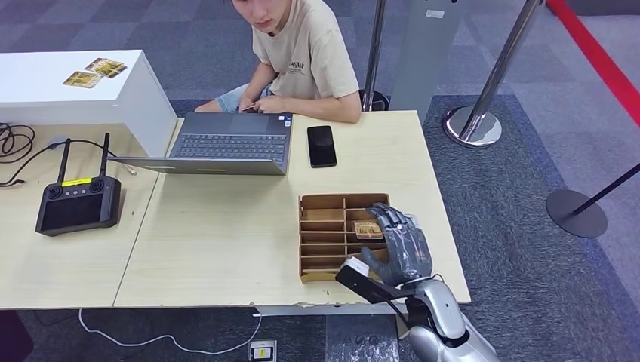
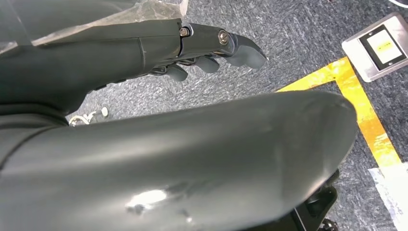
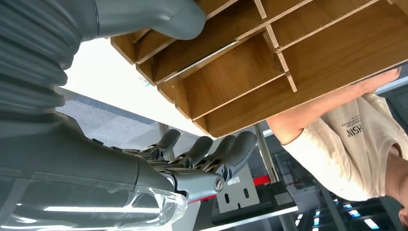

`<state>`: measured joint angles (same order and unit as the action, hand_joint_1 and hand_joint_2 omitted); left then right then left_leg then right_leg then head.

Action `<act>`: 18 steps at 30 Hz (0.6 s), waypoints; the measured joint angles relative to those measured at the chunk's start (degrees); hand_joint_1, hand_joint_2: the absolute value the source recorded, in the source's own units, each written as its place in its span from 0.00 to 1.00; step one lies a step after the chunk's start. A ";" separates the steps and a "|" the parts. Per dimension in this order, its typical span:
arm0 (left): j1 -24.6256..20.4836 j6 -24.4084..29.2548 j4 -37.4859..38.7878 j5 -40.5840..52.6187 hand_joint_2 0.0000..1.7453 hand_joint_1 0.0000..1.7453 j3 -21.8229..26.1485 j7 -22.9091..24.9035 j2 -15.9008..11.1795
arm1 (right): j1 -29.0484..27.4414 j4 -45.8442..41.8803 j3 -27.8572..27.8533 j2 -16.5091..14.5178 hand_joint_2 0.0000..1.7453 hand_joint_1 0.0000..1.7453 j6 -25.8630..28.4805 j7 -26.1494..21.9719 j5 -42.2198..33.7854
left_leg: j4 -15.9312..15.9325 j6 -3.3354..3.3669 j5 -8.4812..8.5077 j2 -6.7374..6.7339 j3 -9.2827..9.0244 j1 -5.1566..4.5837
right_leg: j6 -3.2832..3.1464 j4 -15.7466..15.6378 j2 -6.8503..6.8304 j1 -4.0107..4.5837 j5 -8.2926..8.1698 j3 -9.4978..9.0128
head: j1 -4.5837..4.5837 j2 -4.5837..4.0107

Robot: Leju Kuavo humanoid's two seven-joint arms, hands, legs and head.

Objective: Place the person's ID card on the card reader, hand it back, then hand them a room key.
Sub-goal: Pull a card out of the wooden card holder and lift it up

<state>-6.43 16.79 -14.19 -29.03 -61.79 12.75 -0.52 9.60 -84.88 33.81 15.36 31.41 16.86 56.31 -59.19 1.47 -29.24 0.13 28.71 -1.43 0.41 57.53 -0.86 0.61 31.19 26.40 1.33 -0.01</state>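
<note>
- A room key card (image 1: 368, 229) is lying in a right-hand compartment of the wooden slotted tray (image 1: 321, 226), near the table's right edge.
- The right hand (image 1: 398, 243) is hovering over the tray's right side, fingers (image 3: 231, 149) spread and slightly curled, holding nothing; whether it touches the card cannot be told.
- The left hand (image 2: 211, 50) is hanging above the carpet, fingers loosely curled, empty.
- A person (image 1: 302, 53) is sitting at the far side, behind the laptop (image 1: 226, 143) and phone (image 1: 321, 145).

Reception desk (image 1: 226, 241) with queue stanchions (image 1: 483, 98), laptop (image 1: 226, 143).
</note>
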 joint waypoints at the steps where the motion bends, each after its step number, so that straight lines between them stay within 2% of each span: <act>1: 0.00 0.00 0.00 0.00 0.00 0.00 -0.13 -0.02 0.00 | 0.23 0.43 0.00 -0.08 1.00 0.33 -0.05 -0.11 -0.21 | 0.00 0.00 0.00 0.00 0.00 0.00 | 0.00 0.00 0.00 0.00 0.00 0.00 | -0.01 0.01; 6: -0.01 -0.05 0.00 0.09 0.00 0.00 -0.50 -0.08 0.02 | 1.44 2.76 0.02 -0.42 1.00 0.45 -0.79 -0.66 -0.95 | 0.00 0.00 0.00 0.00 0.01 0.00 | 0.00 0.00 0.00 0.00 0.00 0.00 | -0.01 0.01; 14: -0.01 -0.18 0.00 0.11 0.00 0.00 -0.76 -0.10 0.02 | 2.96 5.10 0.04 -0.92 1.00 0.47 -0.85 -1.02 -1.23 | 0.00 0.00 0.00 0.00 -0.01 0.00 | 0.00 0.00 0.00 0.00 0.00 0.00 | -0.01 0.01; 18: -0.02 -0.24 0.00 0.11 0.00 0.00 -0.78 -0.09 0.02 | 3.41 5.80 0.04 -1.09 1.00 0.43 -0.85 -1.02 -1.23 | 0.00 0.00 0.00 0.00 -0.03 0.00 | 0.00 0.00 0.00 0.00 0.00 -0.02 | -0.01 0.01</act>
<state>-6.44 16.55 -14.19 -28.92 -62.57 12.65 -0.50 13.00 -79.08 33.86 14.27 30.56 15.84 55.08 -59.19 1.47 -29.24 0.13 28.68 -1.43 0.41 57.53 -0.86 0.62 31.19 26.38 1.32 0.00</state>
